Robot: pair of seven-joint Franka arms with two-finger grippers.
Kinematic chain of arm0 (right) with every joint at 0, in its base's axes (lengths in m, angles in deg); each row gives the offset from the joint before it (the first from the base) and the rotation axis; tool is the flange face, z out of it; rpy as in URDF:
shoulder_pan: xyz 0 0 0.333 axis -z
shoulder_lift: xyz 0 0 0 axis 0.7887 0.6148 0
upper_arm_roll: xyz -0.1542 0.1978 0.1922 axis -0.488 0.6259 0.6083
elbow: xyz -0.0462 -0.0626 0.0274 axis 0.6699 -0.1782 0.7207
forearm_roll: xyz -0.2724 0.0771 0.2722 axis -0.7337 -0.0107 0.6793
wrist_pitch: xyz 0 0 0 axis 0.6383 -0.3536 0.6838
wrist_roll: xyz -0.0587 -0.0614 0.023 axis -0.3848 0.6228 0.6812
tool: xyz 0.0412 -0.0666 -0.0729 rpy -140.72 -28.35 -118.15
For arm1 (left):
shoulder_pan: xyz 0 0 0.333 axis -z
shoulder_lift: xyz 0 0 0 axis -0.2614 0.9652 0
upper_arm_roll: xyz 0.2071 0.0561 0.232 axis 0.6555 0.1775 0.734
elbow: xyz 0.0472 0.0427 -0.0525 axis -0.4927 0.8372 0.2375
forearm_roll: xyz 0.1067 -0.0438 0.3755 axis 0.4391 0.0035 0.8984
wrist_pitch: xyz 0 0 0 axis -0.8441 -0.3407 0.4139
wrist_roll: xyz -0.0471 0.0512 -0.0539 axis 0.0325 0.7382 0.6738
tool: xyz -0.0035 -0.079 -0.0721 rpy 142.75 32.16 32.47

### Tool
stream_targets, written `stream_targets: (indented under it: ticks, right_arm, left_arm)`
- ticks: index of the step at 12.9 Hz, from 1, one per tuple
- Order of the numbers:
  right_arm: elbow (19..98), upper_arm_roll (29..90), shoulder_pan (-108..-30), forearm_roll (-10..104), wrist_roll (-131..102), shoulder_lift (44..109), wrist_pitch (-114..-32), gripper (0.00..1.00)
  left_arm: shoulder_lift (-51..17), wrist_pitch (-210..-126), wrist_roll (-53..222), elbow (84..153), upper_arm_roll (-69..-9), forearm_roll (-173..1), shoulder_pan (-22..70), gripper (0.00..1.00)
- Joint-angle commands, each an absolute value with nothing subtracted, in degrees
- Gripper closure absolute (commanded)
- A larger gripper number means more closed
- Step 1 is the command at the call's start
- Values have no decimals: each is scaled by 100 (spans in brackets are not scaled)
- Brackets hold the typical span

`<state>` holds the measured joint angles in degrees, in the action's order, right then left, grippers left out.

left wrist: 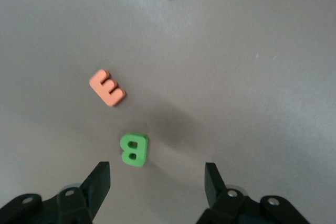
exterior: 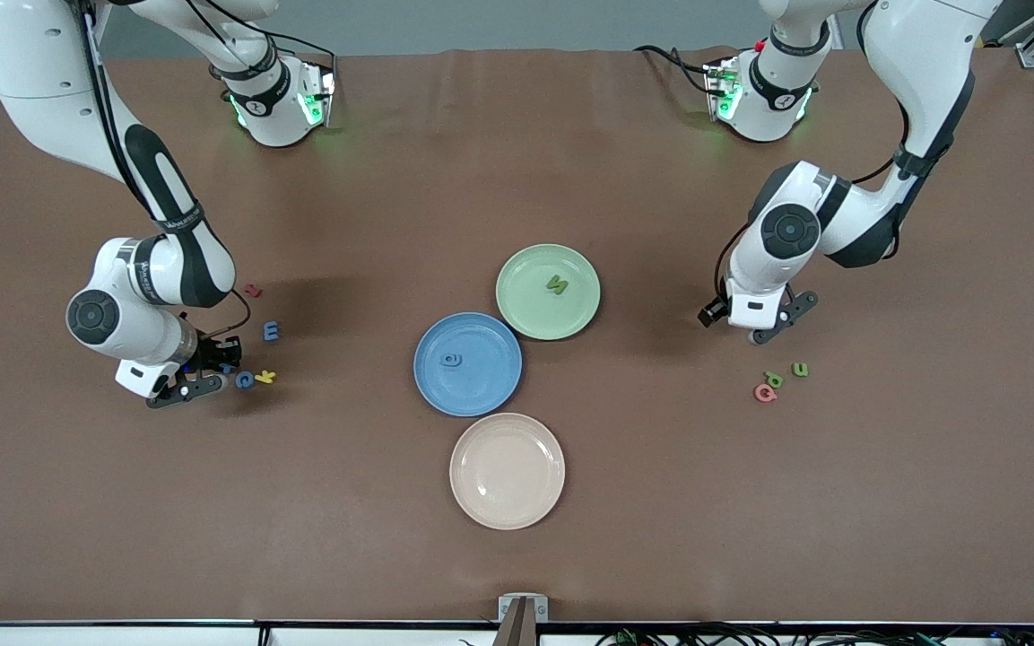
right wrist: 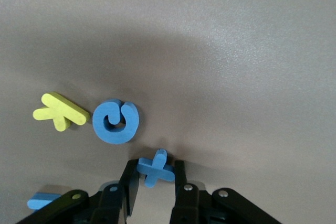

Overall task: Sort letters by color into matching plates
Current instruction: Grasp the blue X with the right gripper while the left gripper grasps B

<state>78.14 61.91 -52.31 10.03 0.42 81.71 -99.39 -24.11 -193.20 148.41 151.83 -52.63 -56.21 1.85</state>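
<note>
Our right gripper (right wrist: pixel 153 178) sits low on the tabletop (exterior: pixel 660 538) at the right arm's end, its jaws pinching a blue cross-shaped letter (right wrist: pixel 155 168). The blue plate (exterior: pixel 427 388) lies toward three o'clock of it in the front view. Our left gripper (left wrist: pixel 157 182) hovers with jaws spread, a green B (left wrist: pixel 133 149) just ahead at eleven o'clock.

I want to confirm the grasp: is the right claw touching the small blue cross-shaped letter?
Touching. In the right wrist view, the right claw has both fingers pressed against the sides of the blue cross-shaped letter, with no gap visible on either side.
</note>
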Motion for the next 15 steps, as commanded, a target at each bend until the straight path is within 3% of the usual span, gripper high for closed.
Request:
stream_targets:
  ticks: [1, 5, 9, 13, 15]
  right_arm:
    - [7853, 6305, -5092, 904, 78, 8066, -9798, 81]
    - [7747, 6331, -5381, 913, -140, 7706, -9314, 82]
    - [7370, 6331, -6162, 913, -1604, 7477, -8436, 82]
    - [6869, 6348, -7216, 1000, -3722, 7538, -8267, 83]
    - [6510, 6349, -7857, 1349, -4794, 7862, -8302, 83]
  left_arm:
    - [-2607, -19715, 14979, 15602, -5299, -5585, 109, 20]
    - [-2520, -19953, 14935, 15673, -5291, -5436, -119, 24]
    - [-2397, -20093, 14935, 15673, -5291, -5382, -251, 34]
    - [-2300, -20120, 14900, 15673, -5282, -5373, -260, 36]
    - [-2221, -20129, 14900, 15647, -5282, -5225, -304, 38]
